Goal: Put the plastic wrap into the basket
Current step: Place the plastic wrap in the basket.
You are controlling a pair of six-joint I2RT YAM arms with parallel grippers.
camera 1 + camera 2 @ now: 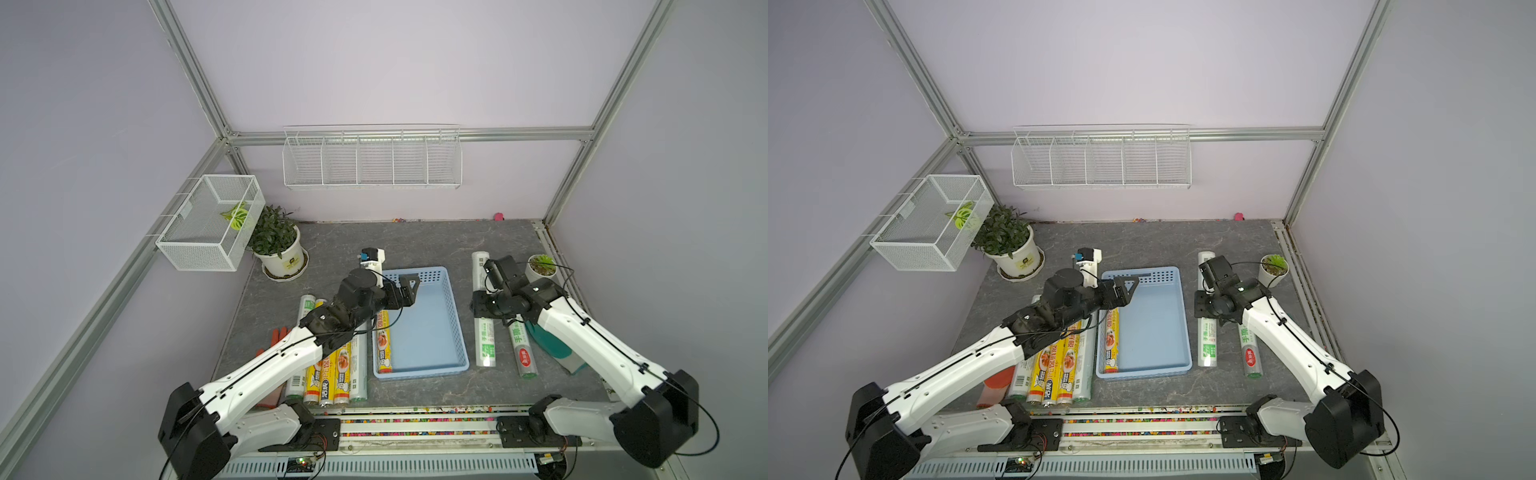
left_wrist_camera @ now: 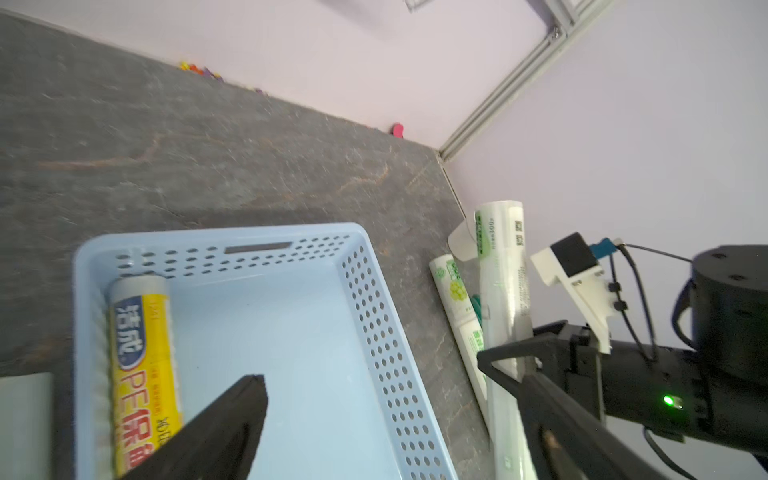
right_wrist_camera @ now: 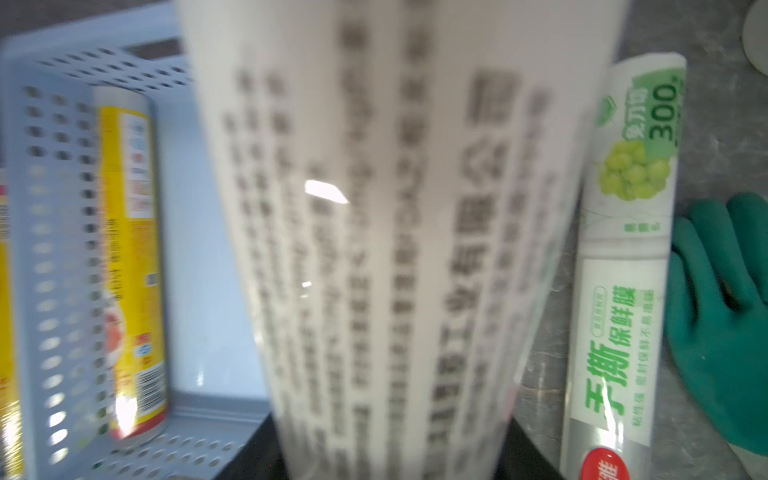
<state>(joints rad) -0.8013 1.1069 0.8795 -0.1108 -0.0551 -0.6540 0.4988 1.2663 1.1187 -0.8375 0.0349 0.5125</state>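
The light-blue basket (image 1: 422,372) (image 1: 1144,371) sits mid-table with one yellow plastic wrap roll (image 1: 384,349) (image 2: 143,353) (image 3: 131,249) along its left wall. My left gripper (image 1: 409,286) (image 2: 368,370) hangs open and empty over the basket's far left corner. Just right of the basket, my right gripper (image 1: 482,305) (image 3: 390,449) is shut on a clear-white roll (image 1: 485,345) (image 3: 395,208); I cannot tell whether the roll is off the table. Another white roll (image 1: 523,353) (image 3: 623,270) lies beside it. Several more rolls (image 1: 332,374) (image 1: 1059,370) lie left of the basket, partly under my left arm.
A green glove (image 1: 557,349) (image 3: 723,299) lies right of the white rolls, an orange glove (image 1: 276,336) at far left. A potted plant (image 1: 278,245) and a small pot (image 1: 541,266) stand at the back corners. A wire mesh box (image 1: 208,224) and wire rack (image 1: 372,160) hang on the walls.
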